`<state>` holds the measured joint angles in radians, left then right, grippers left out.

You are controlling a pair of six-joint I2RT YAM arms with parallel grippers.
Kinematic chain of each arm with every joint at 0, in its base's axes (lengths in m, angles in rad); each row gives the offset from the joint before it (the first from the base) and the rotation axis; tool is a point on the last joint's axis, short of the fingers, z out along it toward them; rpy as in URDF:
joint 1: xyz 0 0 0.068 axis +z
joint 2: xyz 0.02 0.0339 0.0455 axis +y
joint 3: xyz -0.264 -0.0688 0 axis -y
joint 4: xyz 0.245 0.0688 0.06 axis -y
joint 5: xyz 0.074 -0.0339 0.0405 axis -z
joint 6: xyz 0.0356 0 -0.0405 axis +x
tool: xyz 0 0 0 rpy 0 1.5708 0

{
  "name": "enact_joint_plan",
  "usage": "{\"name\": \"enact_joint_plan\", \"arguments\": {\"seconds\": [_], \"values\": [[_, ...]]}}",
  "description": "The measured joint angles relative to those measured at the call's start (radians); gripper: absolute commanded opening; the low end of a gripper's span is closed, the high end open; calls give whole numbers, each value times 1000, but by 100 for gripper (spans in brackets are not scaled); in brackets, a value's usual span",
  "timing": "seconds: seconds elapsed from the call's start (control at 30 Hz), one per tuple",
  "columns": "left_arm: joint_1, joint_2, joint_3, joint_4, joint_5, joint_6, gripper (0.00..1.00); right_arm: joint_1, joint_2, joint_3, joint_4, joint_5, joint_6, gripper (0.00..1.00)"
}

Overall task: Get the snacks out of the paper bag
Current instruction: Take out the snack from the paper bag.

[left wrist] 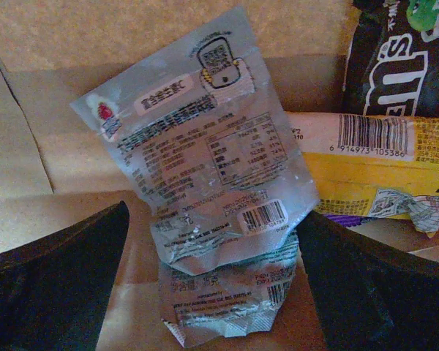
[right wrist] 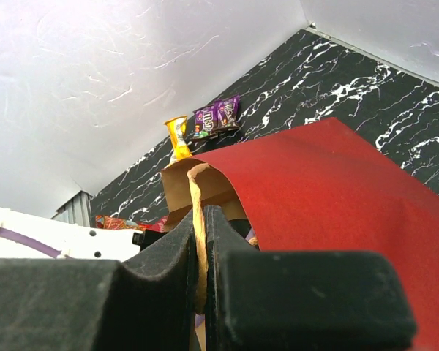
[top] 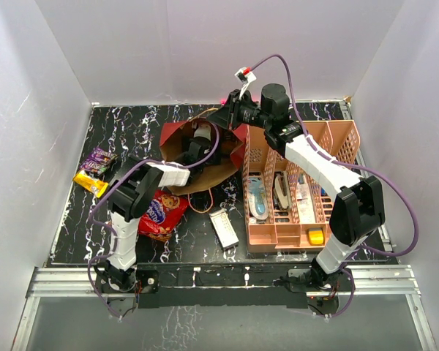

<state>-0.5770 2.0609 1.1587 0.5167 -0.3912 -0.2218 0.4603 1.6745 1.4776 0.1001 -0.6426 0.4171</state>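
- Your left gripper (left wrist: 212,219) was inside the paper bag (top: 218,174), its jaws spread wide and holding nothing.
- Between those jaws a silvery-grey printed snack packet lay against the brown kraft inside, with a second, crumpled silvery-grey packet (left wrist: 230,300) just below it.
- To the right of them in the left wrist view sat a yellow packet (left wrist: 366,172), with a dark packet (left wrist: 402,51) above it.
- Your right gripper (right wrist: 199,219) was pinched shut on the bag's tan cord handle (right wrist: 196,183), at the bag's far edge.
- The bag lay on its side on the table (top: 132,124), just left of the pink rack (top: 336,142).
- Out on the table were the red cookie bag (top: 163,212) beside your left arm, and the purple packets (top: 100,159) and orange-yellow packet (top: 90,183) near the left edge.
- A small white box (top: 223,228) lay between the cookie bag and the rack.
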Motion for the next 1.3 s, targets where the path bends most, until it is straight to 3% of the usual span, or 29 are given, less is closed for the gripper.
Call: {"name": "enact_joint_plan", "arguments": {"seconds": [0.33,0.67,0.9,1.3], "values": [[-1,78,-8,199,-12,188,45,5,0,0,-27,0,-7,8],[0,61,-44,250,-40,316,12,5,0,0,-32,5,-23,8],[0,-30,-94,190,-32,310,0,5,0,0,-33,8,-27,8],[0,-220,-100,-68,77,182,0,6,0,4,-7,19,-31,8]]}}
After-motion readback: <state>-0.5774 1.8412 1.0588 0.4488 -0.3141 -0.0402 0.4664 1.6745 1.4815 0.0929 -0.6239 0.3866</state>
